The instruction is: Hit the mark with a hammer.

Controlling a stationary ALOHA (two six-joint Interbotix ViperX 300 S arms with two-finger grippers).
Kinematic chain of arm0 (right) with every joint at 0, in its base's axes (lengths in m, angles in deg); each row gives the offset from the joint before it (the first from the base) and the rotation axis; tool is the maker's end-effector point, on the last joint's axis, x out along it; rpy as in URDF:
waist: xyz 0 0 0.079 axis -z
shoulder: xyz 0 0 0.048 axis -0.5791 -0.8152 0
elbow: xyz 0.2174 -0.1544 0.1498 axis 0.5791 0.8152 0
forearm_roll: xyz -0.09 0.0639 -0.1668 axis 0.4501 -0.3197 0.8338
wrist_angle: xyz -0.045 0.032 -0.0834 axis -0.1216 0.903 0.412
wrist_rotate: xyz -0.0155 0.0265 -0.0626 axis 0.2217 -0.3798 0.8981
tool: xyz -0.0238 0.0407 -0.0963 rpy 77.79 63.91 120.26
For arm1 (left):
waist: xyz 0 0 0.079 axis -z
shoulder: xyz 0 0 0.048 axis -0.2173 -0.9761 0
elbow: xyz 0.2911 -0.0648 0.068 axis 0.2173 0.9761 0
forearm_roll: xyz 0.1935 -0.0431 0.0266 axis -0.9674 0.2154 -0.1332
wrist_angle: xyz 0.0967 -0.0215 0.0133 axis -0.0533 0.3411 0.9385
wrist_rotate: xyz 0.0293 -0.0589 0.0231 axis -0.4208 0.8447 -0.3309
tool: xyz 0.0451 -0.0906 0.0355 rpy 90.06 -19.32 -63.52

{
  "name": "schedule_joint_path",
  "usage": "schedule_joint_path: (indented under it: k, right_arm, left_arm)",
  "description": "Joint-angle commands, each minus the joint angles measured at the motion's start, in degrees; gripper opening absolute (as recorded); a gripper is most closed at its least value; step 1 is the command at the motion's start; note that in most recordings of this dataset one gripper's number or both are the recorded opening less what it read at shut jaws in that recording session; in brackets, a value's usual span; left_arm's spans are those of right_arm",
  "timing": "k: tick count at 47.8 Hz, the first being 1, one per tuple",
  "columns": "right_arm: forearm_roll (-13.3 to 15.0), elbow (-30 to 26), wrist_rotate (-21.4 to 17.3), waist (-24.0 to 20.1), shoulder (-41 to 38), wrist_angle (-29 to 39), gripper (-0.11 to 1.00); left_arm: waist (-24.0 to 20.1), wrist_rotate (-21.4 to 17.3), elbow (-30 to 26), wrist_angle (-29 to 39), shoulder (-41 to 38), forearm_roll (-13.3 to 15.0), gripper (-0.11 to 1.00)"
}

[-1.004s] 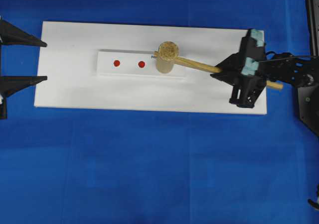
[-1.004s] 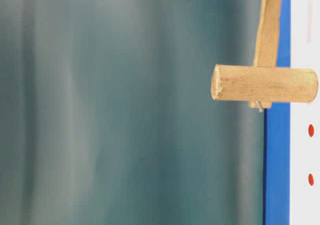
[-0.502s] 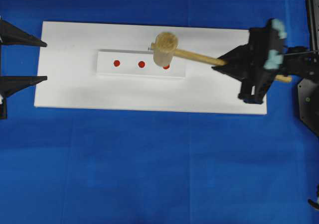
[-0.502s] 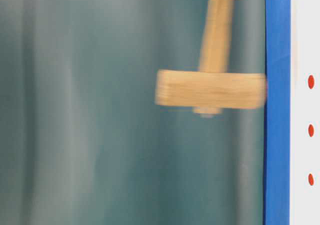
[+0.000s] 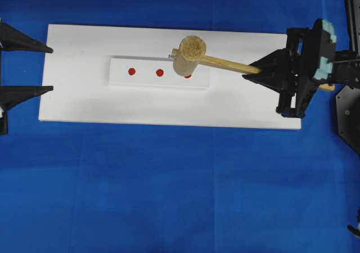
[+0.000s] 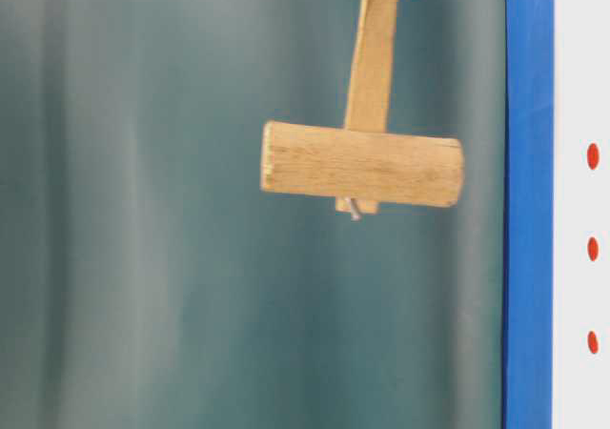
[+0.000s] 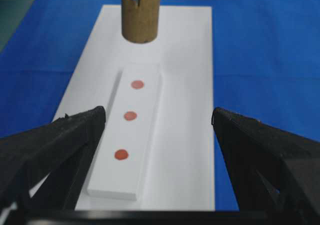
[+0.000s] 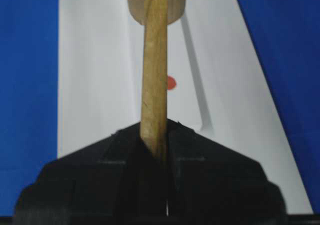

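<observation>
The hammer [image 5: 194, 56] has swung up off the strip since a second ago. The right gripper [image 5: 264, 72] pinches its handle; the head hangs above the nearest red mark [image 8: 171, 83]. Drop straight. Far off, the left gripper [image 7: 157, 122] stands spread.

Overhead view looks straight down on the white board [image 5: 169, 104]; table-level view sits close, turned sideways; both wrist views face it from opposite ends, sharing the hammer [image 5: 190, 55]
</observation>
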Motion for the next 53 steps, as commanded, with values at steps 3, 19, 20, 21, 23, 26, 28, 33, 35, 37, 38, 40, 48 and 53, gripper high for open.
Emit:
schedule_joint_path:
  k: [3, 19, 20, 21, 23, 26, 28, 33, 35, 37, 38, 40, 48, 53]
  right_arm:
    - [0.2, -2.9, 0.2, -0.1, -1.8, -0.3, 0.02]
    - [1.2, -14.2, 0.7, -0.2, -14.1, -0.2, 0.02]
    - [1.3, -14.9, 0.8, -0.2, -14.9, -0.2, 0.02]
    - [1.5, -15.7, 0.8, -0.2, -15.7, -0.1, 0.02]
    - [1.6, -17.3, 0.8, -0.2, -17.1, 0.2, 0.02]
    - [1.9, -20.0, 0.8, -0.2, -19.6, 0.9, 0.02]
    - [2.2, -21.5, 0.9, -0.2, -20.9, 1.2, 0.02]
    - [3.0, -25.4, 0.8, -0.3, -24.1, 2.2, 0.02]
    - [3.1, -26.6, 0.8, -0.4, -25.1, 2.5, 0.02]
    - [3.2, -27.6, 0.9, -0.4, -25.9, 2.9, 0.02]
    - [3.2, -28.1, 0.9, -0.4, -26.3, 3.1, 0.02]
    - [3.2, -29.2, 0.9, -0.5, -27.1, 3.2, 0.02]
    - [3.3, -30.3, 0.9, -0.6, -27.9, 3.2, 0.02]
    - [3.3, -30.1, 0.9, -0.6, -27.9, 3.3, 0.02]
  left_arm:
    - [-0.2, 0.0, -0.6, -0.6, -0.3, -0.2, 0.91]
    - [-0.2, 0.4, -0.6, -0.6, -0.4, -0.1, 0.91]
    - [-0.2, 0.4, -0.6, -0.6, -0.3, -0.1, 0.91]
    - [-0.2, 0.4, -0.6, -0.6, -0.3, -0.1, 0.91]
    - [-0.2, 0.4, -0.6, -0.6, -0.3, -0.2, 0.91]
    - [-0.2, 0.4, -0.6, -0.6, -0.3, -0.1, 0.91]
    - [-0.2, 0.4, -0.6, -0.6, -0.3, -0.2, 0.91]
    - [-0.2, 0.4, -0.6, -0.5, -0.3, -0.1, 0.91]
    - [-0.2, 0.4, -0.6, -0.5, -0.3, -0.1, 0.91]
    - [-0.2, 0.4, -0.6, -0.5, -0.3, -0.1, 0.91]
    - [-0.2, 0.4, -0.6, -0.5, -0.3, -0.1, 0.91]
    - [-0.2, 0.4, -0.6, -0.5, -0.2, -0.2, 0.91]
    - [-0.4, 0.4, -0.6, -0.5, -0.3, -0.2, 0.91]
    - [-0.7, 0.4, -0.6, -0.5, -0.3, -0.2, 0.91]
